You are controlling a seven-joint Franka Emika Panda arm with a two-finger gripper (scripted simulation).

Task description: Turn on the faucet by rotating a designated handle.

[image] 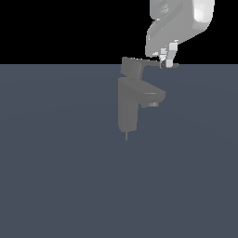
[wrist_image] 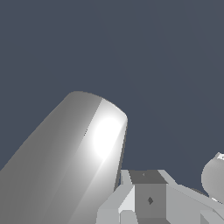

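Exterior view: level, mid-distance, side-on to the faucet [image: 135, 95], my gripper [image: 167, 59] entering from above. Wrist view: close along my own arm links, facing bare grey floor [wrist_image: 131, 43]. Only that floor is shared.

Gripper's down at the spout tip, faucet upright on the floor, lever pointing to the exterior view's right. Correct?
Not quite. The gripper is at the far end of the handle, the thin lever on top of the faucet, not at the spout, which sits lower with nothing near it. The exterior view shows this. The faucet is upright, and the lever points to that view's right.
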